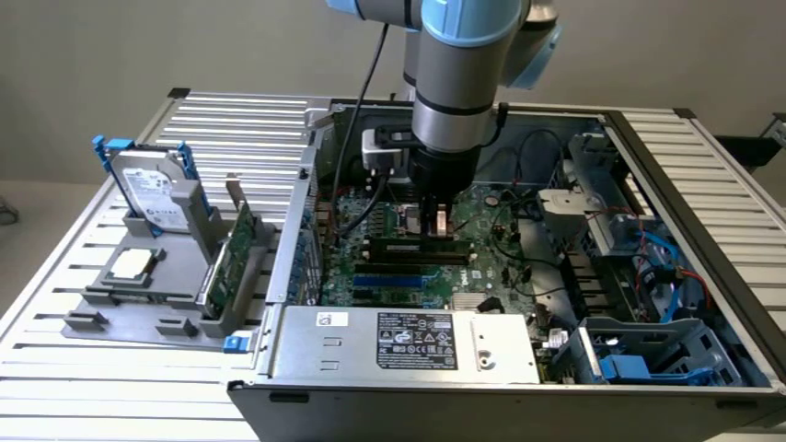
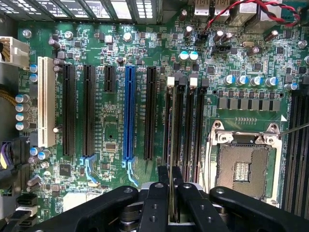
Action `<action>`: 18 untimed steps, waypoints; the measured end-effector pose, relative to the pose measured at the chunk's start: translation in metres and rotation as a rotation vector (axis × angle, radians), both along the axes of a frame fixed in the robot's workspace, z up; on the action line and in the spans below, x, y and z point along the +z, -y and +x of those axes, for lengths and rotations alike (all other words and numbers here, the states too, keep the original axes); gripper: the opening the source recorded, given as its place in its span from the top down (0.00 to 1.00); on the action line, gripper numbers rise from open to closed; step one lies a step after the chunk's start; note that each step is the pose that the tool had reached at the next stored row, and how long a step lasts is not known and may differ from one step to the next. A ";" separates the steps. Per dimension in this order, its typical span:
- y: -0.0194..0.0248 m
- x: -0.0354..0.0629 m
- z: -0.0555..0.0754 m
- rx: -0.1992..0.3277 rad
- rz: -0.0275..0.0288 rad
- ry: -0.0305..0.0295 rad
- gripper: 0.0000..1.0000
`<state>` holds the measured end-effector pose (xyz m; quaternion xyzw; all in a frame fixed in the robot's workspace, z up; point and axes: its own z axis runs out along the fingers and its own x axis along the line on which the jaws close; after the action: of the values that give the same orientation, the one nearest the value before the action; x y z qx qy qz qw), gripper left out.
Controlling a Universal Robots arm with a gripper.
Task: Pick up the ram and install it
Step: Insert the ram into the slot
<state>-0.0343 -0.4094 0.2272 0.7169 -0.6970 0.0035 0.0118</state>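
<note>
Reaching down into the open grey metal computer case (image 1: 283,276) at the centre of the exterior view, the black gripper (image 1: 430,221) is seen clenched on the ram (image 2: 170,145). In the wrist view the ram is presented edge-on as a thin, straight strip pinched between the two matte, bolted fingers (image 2: 157,203). It is lined up along the long black memory slots (image 2: 190,130), which are capped by small white latches. Whether it is seated in a slot cannot be told.

The green motherboard (image 2: 116,130) is covered with fine traces, silver-topped round capacitors and parallel rectangular slots. One glossy blue slot (image 2: 129,111) and one white slot (image 2: 46,101) are set among black ones. A square metal-framed processor socket (image 2: 246,166) is found just beside the memory slots. A twisted red and black wire pair (image 2: 251,9) is draped near the board's edge.

A silver power supply box (image 1: 406,341) with a printed label is fitted at the lower centre of the exterior view. Toward the exterior view's left, a hard drive (image 1: 154,189) and a green expansion card (image 1: 231,253) are stood upright in a grey holder (image 1: 123,318) on the ribbed metal table (image 1: 234,120).
</note>
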 end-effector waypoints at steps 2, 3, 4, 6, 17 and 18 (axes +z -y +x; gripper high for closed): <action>0.0000 -0.0004 0.000 0.000 0.0000 0.0000 0.86; 0.0001 -0.0006 0.000 0.000 0.0000 0.0000 0.86; 0.0001 -0.0009 0.000 0.000 0.0001 0.0000 0.86; 0.0002 -0.0015 0.000 0.000 0.0001 0.0000 0.86; 0.0003 -0.0050 0.000 0.000 0.0000 0.0000 0.86; 0.0003 -0.0051 0.000 0.000 0.0000 0.0000 0.86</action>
<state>-0.0343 -0.4097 0.2221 0.7169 -0.6970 0.0035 0.0118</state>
